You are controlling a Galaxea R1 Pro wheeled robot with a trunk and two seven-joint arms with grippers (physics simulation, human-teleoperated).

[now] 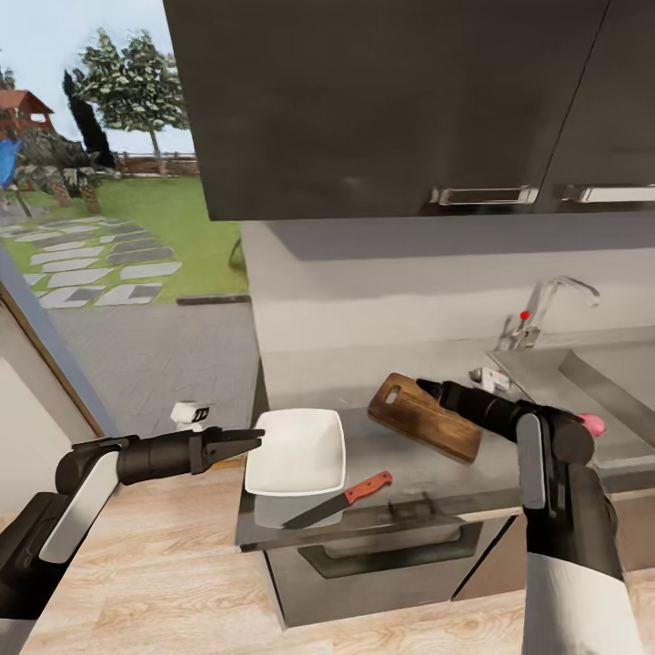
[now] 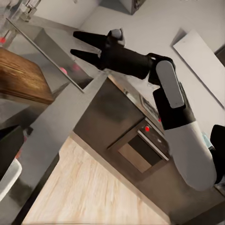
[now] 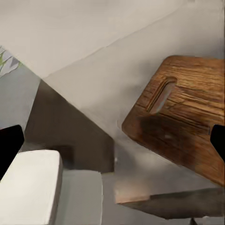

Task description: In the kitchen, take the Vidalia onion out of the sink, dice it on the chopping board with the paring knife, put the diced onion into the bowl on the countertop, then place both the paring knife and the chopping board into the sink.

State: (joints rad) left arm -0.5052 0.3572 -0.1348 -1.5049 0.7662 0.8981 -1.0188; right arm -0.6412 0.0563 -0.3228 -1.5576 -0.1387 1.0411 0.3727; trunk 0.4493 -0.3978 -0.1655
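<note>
Board (image 1: 425, 417) flat on tabletop (image 1: 428, 473), handle slot toward wall. Bowl (image 1: 298, 451) left of board, near tabletop's left end. Knife (image 1: 337, 499) in front of board, just beside bowl's front right corner, red handle toward board. Sink (image 1: 591, 382) right of board; onion (image 1: 592, 424) pink, at sink's front edge behind right arm. Right end effector (image 1: 435, 389) over board, released, grasping nothing. Left end effector (image 1: 247, 440) left of bowl, off tabletop; fingers spread apart, grasping nothing.

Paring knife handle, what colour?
Red-orange handle on the paring knife, with a dark grey blade; clearest in the head view.
</note>
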